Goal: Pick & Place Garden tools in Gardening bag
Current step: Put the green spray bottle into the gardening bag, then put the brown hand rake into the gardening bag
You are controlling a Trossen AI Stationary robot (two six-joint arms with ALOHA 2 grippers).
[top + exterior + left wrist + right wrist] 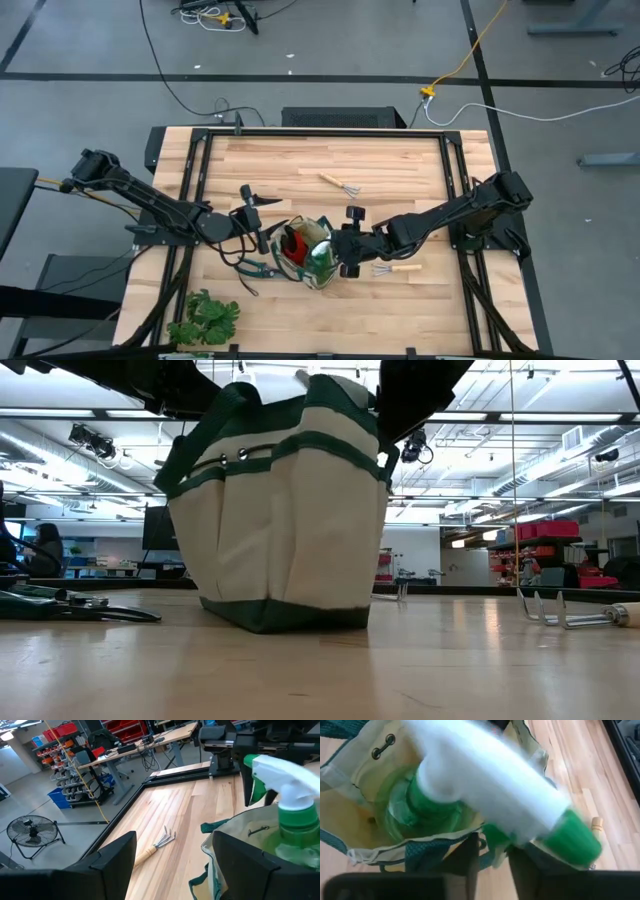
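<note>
The beige gardening bag with green trim stands upright at the table's middle and also shows in the low view. The green spray bottle with its white head stands in the bag's mouth. Red-and-black gloves lie inside. My right gripper is over the bag's right rim, opening at the bottle. My left gripper is open at the bag's left rim; I cannot tell if it touches. One rake lies far back, another right of the bag. The shears lie left of it. My right gripper has the green trigger piece under the bottle's white head between its two fingers. The fingers come from above and from the table's right, slanting down. The bottle's body is down inside the bag and its head sticks out above the rim.
A leafy green plant stands at the near left edge. A black frame runs around the table. Bare wood lies far left and near right.
</note>
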